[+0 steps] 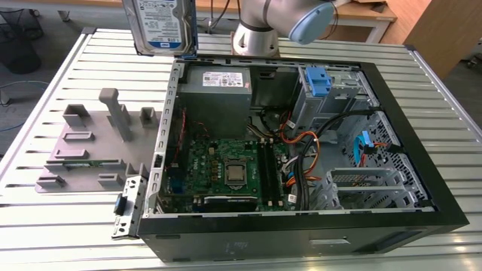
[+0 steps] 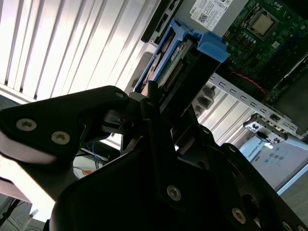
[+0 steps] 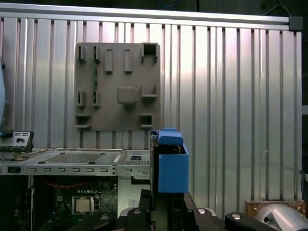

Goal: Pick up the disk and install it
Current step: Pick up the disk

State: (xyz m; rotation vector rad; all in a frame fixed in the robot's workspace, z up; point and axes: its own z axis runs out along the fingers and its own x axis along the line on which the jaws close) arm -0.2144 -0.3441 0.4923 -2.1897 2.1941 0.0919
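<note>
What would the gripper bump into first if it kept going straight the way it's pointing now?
Probably the slatted table, just outside the wall of the computer case. The disk clamped in the gripper sticks out ahead, so it would touch first. Depth is unclear; it might clip the case rim instead.

The black pincer (image 2: pixel 168 98) clamps the disk (image 2: pixel 179 65) from both sides, its fingers (image 2: pixel 152 103) pressed against the drive's flat faces (the connector edge faces the camera). A blue carrier bracket (image 2: pixel 211 45) wraps the disk's far end. Beyond it lies the ribbed metal desk (image 2: pixel 72 43), carrying an open computer case (image 2: pixel 240 94). Inside the case are a green motherboard (image 2: pixel 262 55), its processor (image 2: pixel 262 21), a red cable (image 2: pixel 245 79) and a white-labelled power supply (image 2: pixel 209 12).
</note>
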